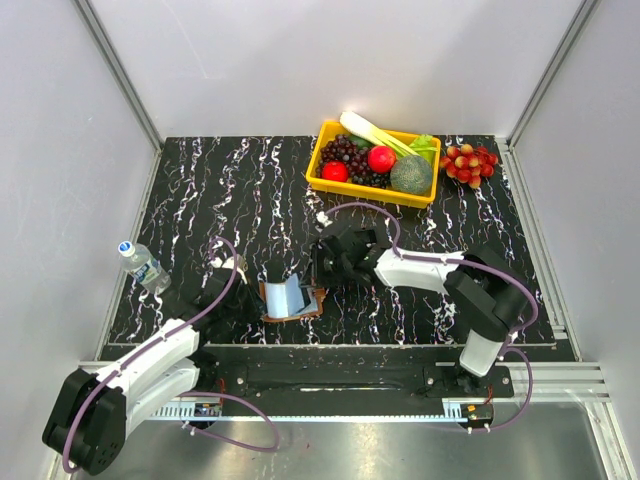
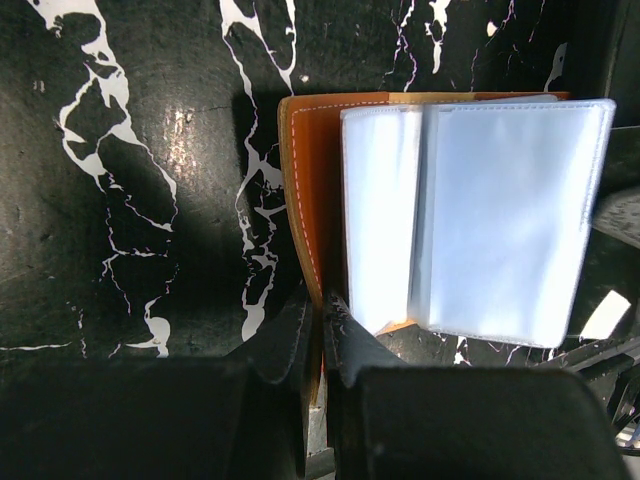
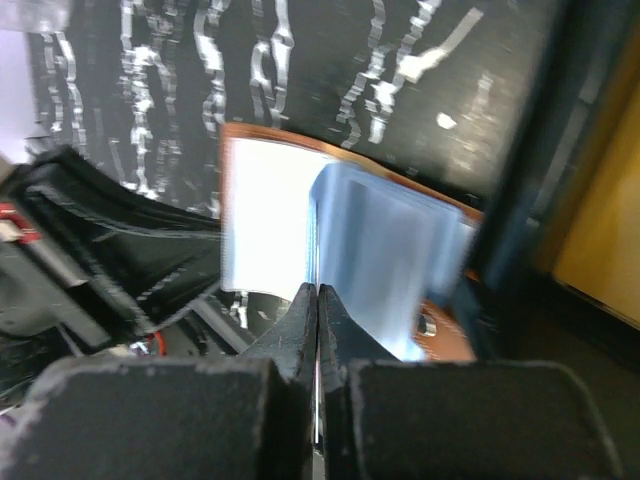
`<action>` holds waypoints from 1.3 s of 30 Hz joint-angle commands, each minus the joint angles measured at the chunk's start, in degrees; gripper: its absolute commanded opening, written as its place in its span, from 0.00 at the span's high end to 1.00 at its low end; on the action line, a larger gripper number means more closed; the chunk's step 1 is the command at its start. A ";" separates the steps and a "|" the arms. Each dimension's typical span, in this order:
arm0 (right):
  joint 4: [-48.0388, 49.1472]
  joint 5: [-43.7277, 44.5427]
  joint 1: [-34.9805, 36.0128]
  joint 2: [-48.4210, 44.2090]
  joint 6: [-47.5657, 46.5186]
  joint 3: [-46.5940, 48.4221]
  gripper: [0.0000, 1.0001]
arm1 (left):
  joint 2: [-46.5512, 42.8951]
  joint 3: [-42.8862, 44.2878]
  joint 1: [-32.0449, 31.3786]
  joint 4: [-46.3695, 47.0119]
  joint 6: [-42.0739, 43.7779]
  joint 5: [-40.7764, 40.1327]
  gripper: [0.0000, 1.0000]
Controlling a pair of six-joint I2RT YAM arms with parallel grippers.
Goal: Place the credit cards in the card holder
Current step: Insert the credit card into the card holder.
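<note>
While propped open on the table [image 1: 230, 190], well to the near-left of the yellow basket [image 1: 360, 190], looks nowhere near filled. Talking about the card holder [image 1: 290, 300] here, with clear sleeves [image 2: 500, 220] fanned up and showing pale and empty in the left wrist view.

Got the left gripper [image 2: 320, 305] on the holder's side away from the basket, fingers narrow and clamped on the brown cover edge to pin it steady. Got the right gripper [image 3: 317, 295] on the basket side of the holder, fingers pinched nearly together on a thin pale sliver. Probably one of the holder's own sleeves seen edge-on, being lifted or turned.

So: holder opened and held, maybe a sleeve being turned, no card lined up yet. Can spot a yellow-orange card in the black box at the right edge of the right wrist view, but no telling how many left to go.
</note>
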 commanded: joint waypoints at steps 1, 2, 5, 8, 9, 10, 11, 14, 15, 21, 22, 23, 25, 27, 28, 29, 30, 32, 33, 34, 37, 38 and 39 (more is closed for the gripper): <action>3.90 -3.63 1.62 1.26 -0.09 5.64 0.99 | 0.73 -0.58 -0.11 1.33 0.22 -0.37 1.00; 3.99 -3.81 1.79 1.88 0.09 6.26 0.99 | 0.81 -0.49 -0.11 1.41 0.30 -0.29 1.00; 4.61 -4.17 2.15 3.99 0.79 6.88 0.99 | 0.64 -0.67 -0.11 1.33 0.30 -0.29 1.00; 5.57 -4.60 2.23 6.09 2.02 6.88 0.99 | 0.37 -0.84 -0.11 1.33 0.21 -0.37 1.00; 5.92 -4.69 2.32 6.36 2.20 6.79 0.99 | 0.29 -0.93 -0.11 1.41 0.21 -0.37 1.00; 6.01 -3.91 2.41 6.37 2.46 6.44 0.99 | 0.20 -0.93 -0.11 1.33 0.13 -0.29 1.00; 6.28 -3.12 2.41 6.02 2.64 5.92 0.99 | 0.20 -1.02 -0.11 1.24 0.13 -0.29 1.00; 6.81 -1.18 2.15 4.35 2.46 3.81 0.99 | 0.11 -1.02 -0.11 0.80 0.21 -0.72 1.00; 7.33 -1.00 1.97 4.00 2.37 2.85 0.99 | 0.20 -1.11 -0.02 0.71 0.21 -0.81 1.00; 10.05 1.19 1.53 2.94 4.74 -2.16 1.00 | 2.04 -0.58 -0.19 0.45 0.21 -1.87 1.00; 10.93 1.63 1.44 2.59 5.44 -3.22 0.99 | 2.48 -0.41 -0.11 0.45 0.13 -1.87 1.00; 11.63 2.24 1.44 2.33 5.97 -4.18 1.00 | 2.83 -0.32 -0.02 0.45 0.13 -1.69 1.00; 12.95 3.39 1.09 1.88 7.55 -5.85 0.99 | 3.01 -0.41 -0.02 0.45 -0.05 -1.87 1.00; 14.62 3.91 0.83 2.06 9.48 -6.83 0.99 | 3.01 -0.41 -0.11 0.27 -0.14 -1.96 1.00; 15.24 4.27 0.83 1.97 10.02 -7.35 1.00 | 3.01 -0.49 -0.11 0.19 -0.14 -1.96 1.00; 15.24 4.97 0.74 1.97 10.72 -7.62 1.00 | 3.01 -0.49 -0.11 -0.16 -0.22 -1.87 1.00; 14.55 5.85 0.74 2.06 11.25 -7.53 0.99 | 3.01 -0.49 -0.11 -0.34 -0.22 -2.13 1.00; 14.02 5.94 0.74 3.19 11.86 -6.84 0.99 | 2.92 -0.67 -0.11 -0.34 -0.40 -2.04 1.00; 13.84 5.85 0.74 3.72 12.30 -6.13 0.99 | 3.01 -0.67 -0.11 -0.34 -0.49 -2.04 1.00; 13.84 5.51 0.74 4.51 13.00 -5.87 0.99 | 2.92 -0.67 -0.11 -0.43 -0.49 -1.96 1.00; 14.01 5.94 0.39 5.66 14.15 -5.95 0.99 | 3.01 -0.23 -0.11 -1.13 -0.66 -2.13 0.93; 13.75 6.03 0.21 5.92 14.15 -5.78 0.99 | 2.84 0.21 -0.11 -1.92 -0.84 -2.04 0.88; 12.79 6.46 0.13 6.19 13.98 -5.51 0.99 | 2.40 0.73 -0.11 -2.88 -0.84 -2.22 0.78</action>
